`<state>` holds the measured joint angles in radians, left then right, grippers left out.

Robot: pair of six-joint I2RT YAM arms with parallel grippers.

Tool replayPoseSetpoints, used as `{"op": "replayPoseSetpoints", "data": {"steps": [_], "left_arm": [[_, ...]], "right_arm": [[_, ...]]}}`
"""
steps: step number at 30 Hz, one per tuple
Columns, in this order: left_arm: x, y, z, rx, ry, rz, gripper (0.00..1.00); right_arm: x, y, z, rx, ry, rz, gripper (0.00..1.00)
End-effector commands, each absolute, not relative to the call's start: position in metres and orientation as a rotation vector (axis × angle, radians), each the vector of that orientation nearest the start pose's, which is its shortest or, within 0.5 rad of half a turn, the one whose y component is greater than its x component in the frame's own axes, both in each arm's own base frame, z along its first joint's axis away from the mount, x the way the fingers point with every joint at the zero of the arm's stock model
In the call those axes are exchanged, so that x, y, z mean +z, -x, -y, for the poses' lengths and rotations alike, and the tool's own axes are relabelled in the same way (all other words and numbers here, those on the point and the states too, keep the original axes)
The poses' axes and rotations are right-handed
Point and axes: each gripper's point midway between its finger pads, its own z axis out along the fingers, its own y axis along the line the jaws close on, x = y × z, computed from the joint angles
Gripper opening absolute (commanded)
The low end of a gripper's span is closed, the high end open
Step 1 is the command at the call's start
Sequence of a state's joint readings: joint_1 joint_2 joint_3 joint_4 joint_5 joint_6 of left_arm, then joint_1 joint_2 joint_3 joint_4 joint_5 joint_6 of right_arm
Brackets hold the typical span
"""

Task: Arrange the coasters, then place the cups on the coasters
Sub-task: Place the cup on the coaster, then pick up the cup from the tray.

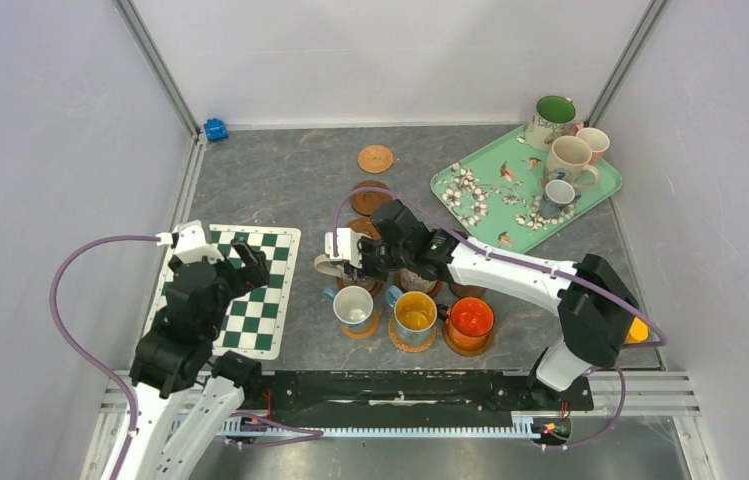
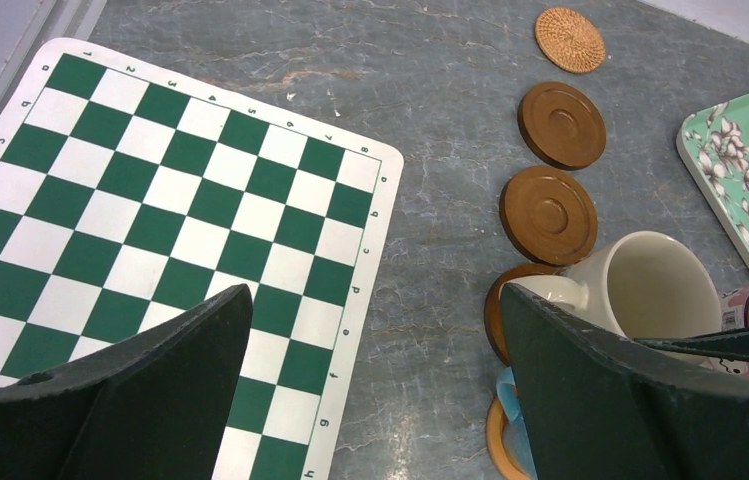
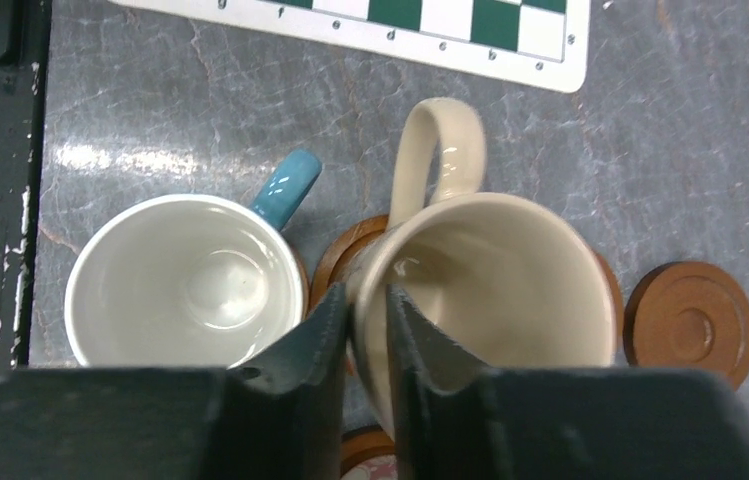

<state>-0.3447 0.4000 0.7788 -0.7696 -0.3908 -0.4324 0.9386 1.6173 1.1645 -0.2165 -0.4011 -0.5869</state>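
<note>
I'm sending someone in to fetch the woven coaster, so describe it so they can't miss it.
Start at the mint floral tray on the far right. Left of it, a line of coasters runs toward the back wall; the woven coaster is the last one, nearest that wall. It is pale rattan weave, while the wooden coaster beside it is smooth, dark and rimmed.

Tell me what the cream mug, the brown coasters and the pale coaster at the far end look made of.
Cream mug: likely glazed ceramic, glossy; light glints on its handle and rim. Brown coasters: probably wood, smooth and matte, with turned rings; moulded plastic is possible. Far coaster: woven rattan or similar fibre, showing a spiral weave.
</note>
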Motion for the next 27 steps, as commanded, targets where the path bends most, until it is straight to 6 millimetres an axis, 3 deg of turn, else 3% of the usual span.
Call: {"op": "replayPoseSetpoints", "data": {"steps": [1,10,14,19,23,27], "left_arm": [[0.252,-0.200,0.017,-0.151,0.343,-1.849,1.00],[0.254,-0.200,0.019,-0.170,0.332,-1.839,1.00],[0.253,-0.199,0.022,-0.186,0.323,-1.838,1.00],[0.251,-0.201,0.027,-0.207,0.302,-1.847,1.00],[0.250,-0.201,0.030,-0.218,0.291,-1.853,1.00],[0.249,-0.202,0.031,-0.221,0.287,-1.856,1.00]], "right_arm": [[0.201,-0.240,-0.409,0.633,1.590,-1.312,0.27],[0.242,-0.244,-0.409,0.659,1.457,-1.348,0.40],[0.275,-0.263,-0.399,0.600,1.255,-1.419,0.42],[0.303,-0.313,-0.346,0.369,0.851,-1.597,0.35],[0.304,-0.335,-0.298,0.228,0.648,-1.689,0.34],[0.291,-0.351,-0.255,0.122,0.492,-1.798,0.33]]}}
